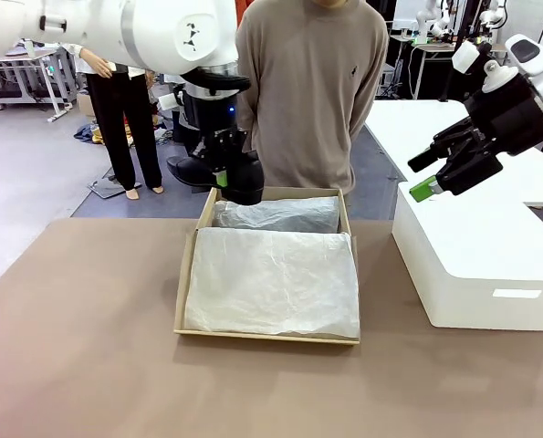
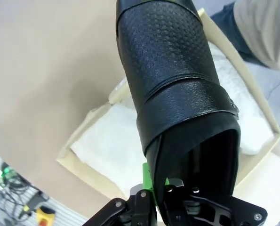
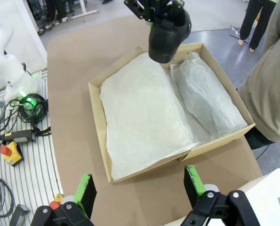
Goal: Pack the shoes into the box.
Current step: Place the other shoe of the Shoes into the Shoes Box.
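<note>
A glossy black shoe [image 1: 245, 187] hangs above the far-left corner of the open, tissue-lined box [image 1: 187, 274].

Front view level, wrist views steeply downward — all share the box [image 1: 266, 338].

No text or number can be read. A small dark emblem [image 1: 192, 35] marks the left arm's white casing, another [image 1: 354, 68] the person's sweater; the white box's label [image 1: 517, 294] looks blank.

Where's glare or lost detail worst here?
Left wrist view: shoe sharp with soft sheen, tissue behind it washed out. Right wrist view: even light, tissue creases readable in the box. Front view: shoe nearly featureless black.
</note>
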### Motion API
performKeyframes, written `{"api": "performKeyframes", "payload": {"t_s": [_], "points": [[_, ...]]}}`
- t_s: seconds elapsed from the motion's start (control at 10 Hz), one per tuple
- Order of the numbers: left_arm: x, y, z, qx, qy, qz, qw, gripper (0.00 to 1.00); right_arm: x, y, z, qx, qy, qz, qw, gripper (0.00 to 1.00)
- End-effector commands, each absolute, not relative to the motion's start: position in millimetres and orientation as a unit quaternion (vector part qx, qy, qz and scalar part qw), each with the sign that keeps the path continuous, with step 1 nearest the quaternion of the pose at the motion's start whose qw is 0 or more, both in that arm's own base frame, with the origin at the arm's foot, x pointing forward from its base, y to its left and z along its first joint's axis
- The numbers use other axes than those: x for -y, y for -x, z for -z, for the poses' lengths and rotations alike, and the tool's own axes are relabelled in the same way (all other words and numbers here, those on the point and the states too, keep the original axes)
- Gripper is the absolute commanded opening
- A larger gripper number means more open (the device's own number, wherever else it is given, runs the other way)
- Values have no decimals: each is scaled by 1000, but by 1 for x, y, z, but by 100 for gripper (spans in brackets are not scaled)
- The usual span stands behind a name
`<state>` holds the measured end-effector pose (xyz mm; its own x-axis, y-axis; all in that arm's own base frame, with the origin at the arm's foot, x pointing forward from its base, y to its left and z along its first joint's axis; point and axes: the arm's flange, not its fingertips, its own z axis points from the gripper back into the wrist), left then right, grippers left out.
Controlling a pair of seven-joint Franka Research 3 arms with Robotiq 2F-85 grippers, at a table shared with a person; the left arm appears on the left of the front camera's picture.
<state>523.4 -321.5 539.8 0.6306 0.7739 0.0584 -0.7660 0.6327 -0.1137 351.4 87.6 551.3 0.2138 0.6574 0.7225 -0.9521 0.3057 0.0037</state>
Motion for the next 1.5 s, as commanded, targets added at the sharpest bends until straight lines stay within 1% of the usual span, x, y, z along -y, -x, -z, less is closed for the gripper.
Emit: {"api": "performKeyframes", "payload": {"t_s": [0.0,0.1,0.3,0.5,0.6,0.7,0.8,1.2,1.4], "points": [[356,-528,-549,67,40,-498,863,0,-89,-354,-551,328,-242,-547,731,100],[374,-529,-550,71,42,-510,856,0,-89,-354,-551,328,-242,-547,731,100],[409,-531,-547,70,49,-566,820,0,-89,-354,-551,328,-242,-547,731,100],[435,-530,-540,66,36,-578,813,0,-89,-354,-551,328,-242,-547,731,100],[443,-528,-538,76,31,-589,804,0,-89,-354,-551,328,-242,-547,731,100],[446,-527,-539,79,29,-585,807,0,-89,-354,-551,328,-242,-547,731,100],[435,-523,-527,56,49,-565,822,0,-89,-354,-551,328,-242,-547,731,100],[442,-526,-522,58,44,-565,822,0,-89,-354,-551,328,-242,-547,731,100],[450,-528,-515,62,46,-589,804,0,-89,-354,-551,328,-242,-547,731,100]]}}
